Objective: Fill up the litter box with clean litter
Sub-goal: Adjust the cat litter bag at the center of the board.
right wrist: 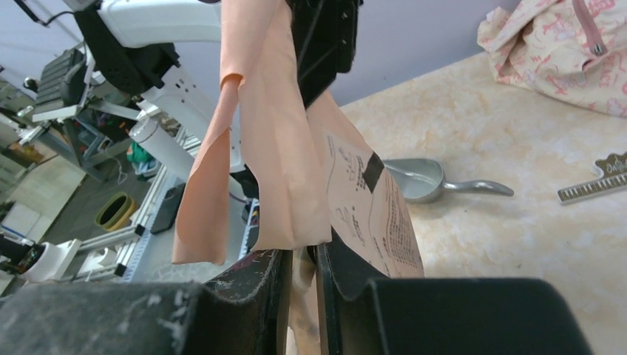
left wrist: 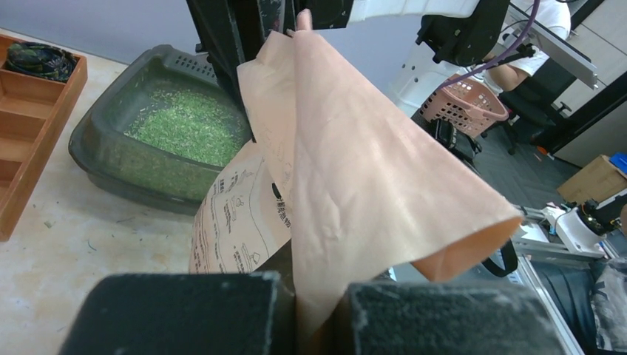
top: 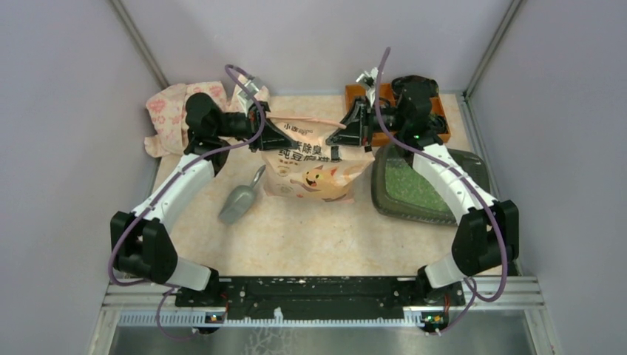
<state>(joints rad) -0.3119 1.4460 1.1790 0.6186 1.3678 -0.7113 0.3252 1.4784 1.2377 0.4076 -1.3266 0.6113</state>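
The pink printed litter bag [top: 314,159] stands upright mid-table. My left gripper [top: 260,122] is shut on its top left corner, and my right gripper [top: 353,127] is shut on its top right corner. In the left wrist view the bag's top edge [left wrist: 355,170] runs between my jaws. In the right wrist view the bag's edge [right wrist: 273,148] is pinched between my jaws. The dark grey-green litter box [top: 384,194] lies right of the bag with light-green clean litter [top: 408,186] inside. Box [left wrist: 96,148] and litter [left wrist: 185,126] also show in the left wrist view.
A grey plastic scoop [top: 241,198] lies left of the bag, also in the right wrist view [right wrist: 429,181]. An orange compartment tray [top: 438,118] stands at the back right. A pink printed cloth [top: 168,111] lies at the back left, with a metal ruler [right wrist: 595,185] near it.
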